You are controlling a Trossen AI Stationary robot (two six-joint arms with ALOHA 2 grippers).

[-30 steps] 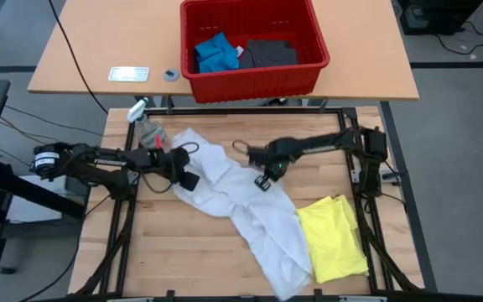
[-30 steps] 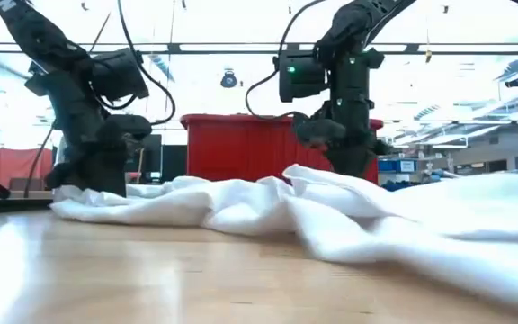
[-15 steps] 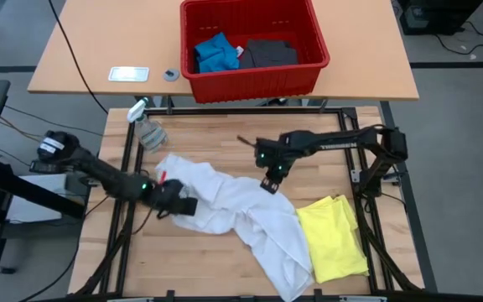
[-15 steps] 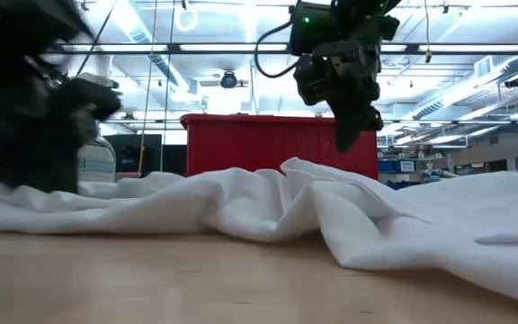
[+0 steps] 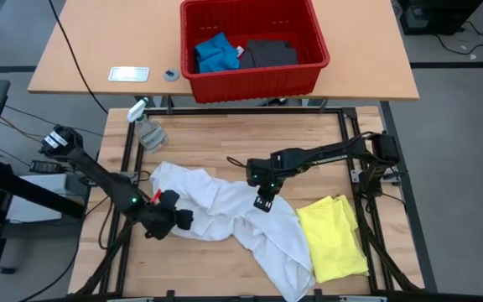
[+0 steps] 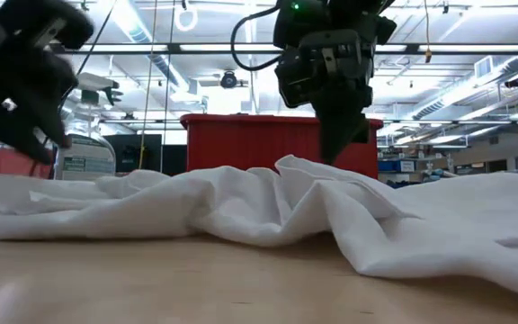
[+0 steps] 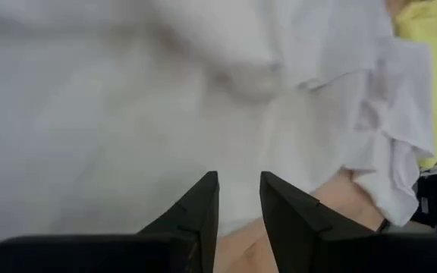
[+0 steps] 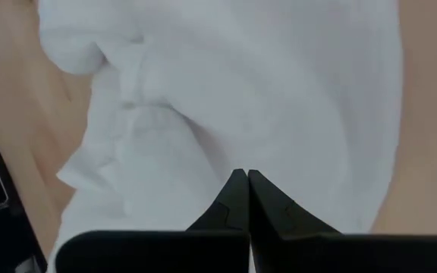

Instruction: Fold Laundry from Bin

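Shirt (image 5: 225, 205) left of T-shirt (image 5: 332, 236) — bin (image 5: 254, 75) behind both.

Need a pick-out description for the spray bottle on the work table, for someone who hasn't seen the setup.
Start from the wooden work table inside the black frame, nearer than the red bin. At its far left corner lies the spray bottle, just beyond the white shirt. It is the only clear, hard item there; everything else on that table is cloth.

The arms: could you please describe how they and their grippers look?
Both arms are dark and slim-linked, with black cables along them and a small green light near each wrist. The left gripper and right gripper each have two tapered, wedge-shaped black fingers.
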